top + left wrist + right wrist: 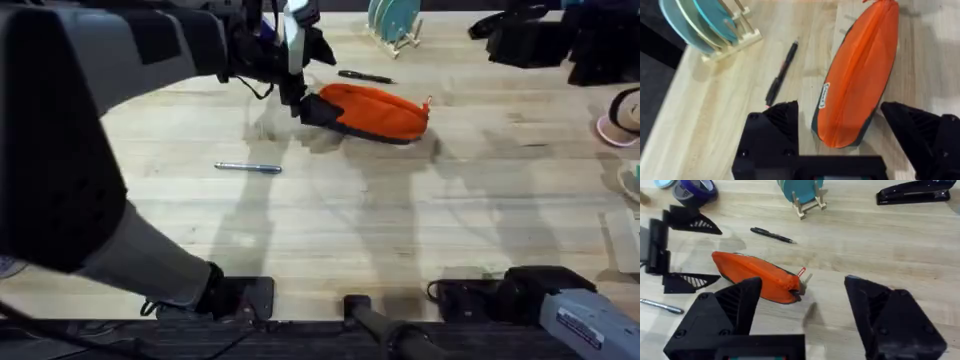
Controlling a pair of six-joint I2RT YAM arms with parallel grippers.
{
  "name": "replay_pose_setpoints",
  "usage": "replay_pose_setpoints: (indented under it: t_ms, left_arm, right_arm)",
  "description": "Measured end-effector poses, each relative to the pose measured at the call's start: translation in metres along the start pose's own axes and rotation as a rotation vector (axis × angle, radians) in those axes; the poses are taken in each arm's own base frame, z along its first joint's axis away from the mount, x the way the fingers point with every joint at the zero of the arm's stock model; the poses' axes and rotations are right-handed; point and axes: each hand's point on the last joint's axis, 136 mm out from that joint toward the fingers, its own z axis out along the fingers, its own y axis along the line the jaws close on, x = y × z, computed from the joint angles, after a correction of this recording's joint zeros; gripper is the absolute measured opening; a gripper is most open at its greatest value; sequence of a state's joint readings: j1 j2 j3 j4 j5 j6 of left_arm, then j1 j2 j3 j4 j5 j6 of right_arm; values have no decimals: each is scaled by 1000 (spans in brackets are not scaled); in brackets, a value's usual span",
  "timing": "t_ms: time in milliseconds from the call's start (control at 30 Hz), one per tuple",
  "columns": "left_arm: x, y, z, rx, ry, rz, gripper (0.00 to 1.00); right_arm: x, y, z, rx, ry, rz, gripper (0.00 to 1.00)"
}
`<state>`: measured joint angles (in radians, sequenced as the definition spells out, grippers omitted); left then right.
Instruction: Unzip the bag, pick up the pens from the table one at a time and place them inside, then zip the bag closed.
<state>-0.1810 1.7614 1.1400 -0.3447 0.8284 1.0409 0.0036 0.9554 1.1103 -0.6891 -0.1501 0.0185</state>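
Note:
The orange bag (375, 110) lies on the table (400, 220) at the back centre, its zipper shut, with the pull at its right end (801, 273). My left gripper (310, 85) is open and straddles the bag's left end (855, 75), one finger (785, 117) on each side. A black pen (365, 77) lies just behind the bag. A silvery pen (248, 168) lies in front and to the left. My right gripper (802, 280) is open and empty, held back from the bag on its right side.
A wooden rack with teal plates (393, 25) stands behind the black pen. A black stapler (912, 192) and other dark items sit at the back right. A tape roll (695, 190) is at the back left. A pink-rimmed object (620, 125) is at the right edge.

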Motion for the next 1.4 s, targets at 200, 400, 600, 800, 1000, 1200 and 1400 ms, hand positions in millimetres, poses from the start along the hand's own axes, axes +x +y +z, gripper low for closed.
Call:
replay_pose_setpoints:
  t_ms: [200, 400, 600, 800, 1000, 1200, 1400]
  left_arm:
    - [10, -6, 12, 34, 11, -21, 994]
    - [11, -10, 17, 52, 10, -28, 993]
    - [12, -9, 19, 51, 6, -24, 995]
    - [12, -9, 19, 50, 6, -23, 968]
    - [15, -7, 19, 39, 25, -23, 771]
    - [16, -6, 19, 34, 33, -22, 366]
    - [17, -6, 19, 31, 39, -22, 47]
  right_arm:
    - [0, 0, 0, 0, 0, 0, 996]
    - [0, 0, 0, 0, 0, 0, 996]
    - [0, 0, 0, 0, 0, 0, 996]
    - [0, 0, 0, 0, 0, 0, 996]
    - [0, 0, 0, 0, 0, 0, 996]
    - [0, 0, 0, 0, 0, 0, 996]
    - [0, 0, 0, 0, 0, 0, 995]
